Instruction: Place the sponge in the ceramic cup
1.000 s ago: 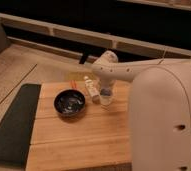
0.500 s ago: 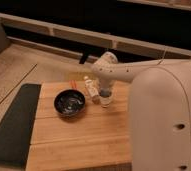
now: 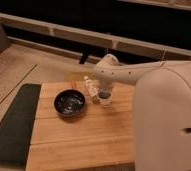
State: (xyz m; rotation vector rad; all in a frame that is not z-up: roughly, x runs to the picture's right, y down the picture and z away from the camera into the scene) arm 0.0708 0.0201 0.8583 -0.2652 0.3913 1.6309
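The hand (image 3: 105,90) hangs at the end of the white arm (image 3: 134,75), which reaches in from the right and bends down at the wrist over the far middle of the wooden table (image 3: 89,135). It points straight down onto the ceramic cup (image 3: 107,103), and its tip is at the cup's mouth. I cannot tell whether it is open or closed, because the tip merges with a dark patch there. I also cannot tell whether it grips anything or touches the cup's rim.

Compared with half a second ago and a second ago, almost nothing differs. The arm keeps the same bend, the hand is at the same spot above the cup, and the other things on the table lie where they did.

The dark blue-grey patch at the mouth of the cup looks like the sponge (image 3: 105,94). It lies directly under the hand and at or just inside the rim. How deep it sits in the cup is not clear. The cup stands upright on the table, just right of a white packet with red marks (image 3: 91,90), which is close beside it. The dark round bowl (image 3: 69,104) sits further left and nearer the camera, apart from both. A dark mat (image 3: 11,125) covers the table's left end.
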